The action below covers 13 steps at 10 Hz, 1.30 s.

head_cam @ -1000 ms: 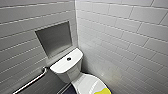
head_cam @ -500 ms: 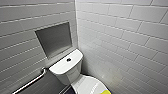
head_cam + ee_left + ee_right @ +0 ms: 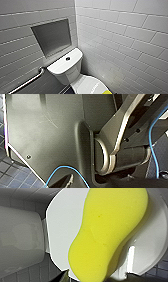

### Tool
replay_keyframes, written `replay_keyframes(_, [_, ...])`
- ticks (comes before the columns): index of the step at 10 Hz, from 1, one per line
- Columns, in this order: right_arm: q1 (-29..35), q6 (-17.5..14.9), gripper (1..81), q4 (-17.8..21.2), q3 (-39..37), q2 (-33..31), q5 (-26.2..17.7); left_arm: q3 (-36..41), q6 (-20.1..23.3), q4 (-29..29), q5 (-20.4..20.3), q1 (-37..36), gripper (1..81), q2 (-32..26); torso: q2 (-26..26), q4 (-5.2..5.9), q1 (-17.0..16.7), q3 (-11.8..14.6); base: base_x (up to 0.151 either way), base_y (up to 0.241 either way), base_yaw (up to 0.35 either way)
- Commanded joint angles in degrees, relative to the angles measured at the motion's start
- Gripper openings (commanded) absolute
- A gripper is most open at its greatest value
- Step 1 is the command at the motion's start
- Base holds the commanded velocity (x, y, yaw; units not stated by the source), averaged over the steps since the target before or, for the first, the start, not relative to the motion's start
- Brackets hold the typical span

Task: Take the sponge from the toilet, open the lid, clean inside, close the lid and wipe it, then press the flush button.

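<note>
A white ceramic toilet (image 3: 67, 73) stands in the corner of a room with pale grey tiled walls (image 3: 120, 32), seen from high above. The small dark flush button (image 3: 67, 58) sits in the centre of the toilet's flat tank top. In front of the tank the white oval lid (image 3: 86, 86) is down and closed. The bright yellow sponge (image 3: 107, 235), shaped like a peanut, lies on that lid toward the toilet's front end, well away from the tank. In the wall behind the toilet is a square recessed niche (image 3: 52, 37), and a metal grab bar (image 3: 27, 81) runs along the wall beside the tank. The floor (image 3: 15, 174) beside the toilet is dark tile. A thin blue cable (image 3: 152, 131) loops across the robot's dark body. The right gripper is open, and the same holds for the left gripper.
</note>
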Motion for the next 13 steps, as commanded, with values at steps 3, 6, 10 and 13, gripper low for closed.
replay_keyframes(3, [6.58, 3.29, 81.1, 2.74, -1.34, 0.00, -2.83, 0.30, 0.01, 0.00, 3.44, 0.81, 81.1, -0.25, -1.48, 0.00, 0.98, -0.02, 0.000, 0.000, 0.000])
replay_keyframes(6, [6.93, 3.55, 81.1, 6.68, -5.20, 2.28, -5.71, 0.30, -0.08, -0.09, 3.35, 0.81, 81.1, -0.25, -1.79, 0.00, 1.24, -0.02, 0.000, 0.000, 0.000])
replay_keyframes(10, [8.96, 4.44, 81.1, 8.80, -9.07, 3.77, -9.58, 0.30, 0.01, -0.09, 3.35, 0.72, 81.1, -0.08, -7.56, 0.00, 4.94, -0.02, 0.000, 0.000, 0.000])
replay_keyframes(13, [10.27, 4.44, 81.1, 8.98, -10.84, 4.57, -10.82, 0.30, 0.01, 0.00, 3.35, 0.72, 81.1, -0.08, -5.07, 0.00, 3.30, -0.02, 0.000, 0.000, 0.000])
